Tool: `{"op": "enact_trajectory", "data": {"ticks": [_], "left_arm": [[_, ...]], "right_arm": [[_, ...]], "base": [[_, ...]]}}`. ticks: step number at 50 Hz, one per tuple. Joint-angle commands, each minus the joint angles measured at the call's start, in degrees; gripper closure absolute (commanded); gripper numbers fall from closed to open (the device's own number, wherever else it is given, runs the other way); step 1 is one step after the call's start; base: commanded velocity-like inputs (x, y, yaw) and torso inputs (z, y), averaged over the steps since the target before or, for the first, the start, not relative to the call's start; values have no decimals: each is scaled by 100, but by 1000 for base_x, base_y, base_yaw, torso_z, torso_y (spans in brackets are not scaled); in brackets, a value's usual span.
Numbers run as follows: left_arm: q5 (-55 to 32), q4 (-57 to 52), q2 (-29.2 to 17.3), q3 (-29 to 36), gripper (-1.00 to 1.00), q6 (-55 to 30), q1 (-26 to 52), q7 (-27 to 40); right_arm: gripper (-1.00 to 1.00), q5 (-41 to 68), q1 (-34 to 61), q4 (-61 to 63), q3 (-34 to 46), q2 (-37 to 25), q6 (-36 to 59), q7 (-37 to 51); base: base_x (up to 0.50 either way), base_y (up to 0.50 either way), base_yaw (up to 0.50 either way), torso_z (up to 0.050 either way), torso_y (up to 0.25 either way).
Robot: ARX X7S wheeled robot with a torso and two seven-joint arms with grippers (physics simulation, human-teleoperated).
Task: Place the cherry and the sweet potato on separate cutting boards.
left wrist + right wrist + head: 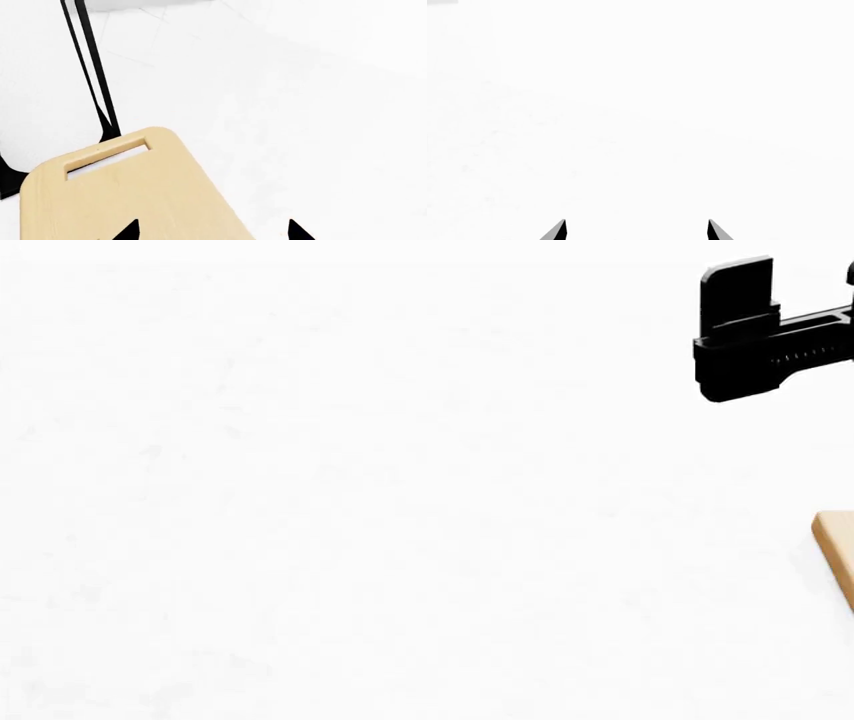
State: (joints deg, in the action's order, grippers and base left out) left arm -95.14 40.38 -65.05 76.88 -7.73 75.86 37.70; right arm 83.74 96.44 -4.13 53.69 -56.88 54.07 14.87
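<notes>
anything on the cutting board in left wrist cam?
Nothing on the cutting board: bare wood and an empty slot handle. Its near end runs out of frame, so that part is unseen. No cherry or sweet potato visible.

Your right pincer (636, 231) shows only its two dark fingertips (559, 231), spread well apart with nothing between them. Ahead of the pincer and on both sides of it lies a plain white surface (640, 110); you see neither fruit nor board.

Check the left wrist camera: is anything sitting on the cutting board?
No: the cutting board shows only bare light wood and its slot handle, with no cherry or sweet potato on it.
</notes>
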Motion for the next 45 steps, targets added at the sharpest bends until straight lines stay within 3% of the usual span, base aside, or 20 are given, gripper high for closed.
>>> {"op": "enact_trajectory", "data": {"ticks": [1,11,21,30,45], "left_arm": [[301,-996,-489,-187,-100,-241,743,377],[552,-2069,-976,-458,-100,-739,1510,657],[704,-2805,-931,-706,-100,-1486,2273,552],[584,-3522,-649,-925,-100,-1830,2739,395],[61,-3088,407,-1151,-100,-2003,3082,-130]], "right_arm": [[-100,12,6,-12,-4,7,33,5],[-100,103,17,-61,-18,22,109,49],[-100,179,17,-97,-38,31,152,112],[-100,149,-37,-54,-80,13,41,212],[-100,53,-117,13,-127,-13,-156,17]], "base": [[0,0,0,0,0],[0,0,0,0,0],[0,0,0,0,0],[0,0,0,0,0],[0,0,0,0,0]]}}
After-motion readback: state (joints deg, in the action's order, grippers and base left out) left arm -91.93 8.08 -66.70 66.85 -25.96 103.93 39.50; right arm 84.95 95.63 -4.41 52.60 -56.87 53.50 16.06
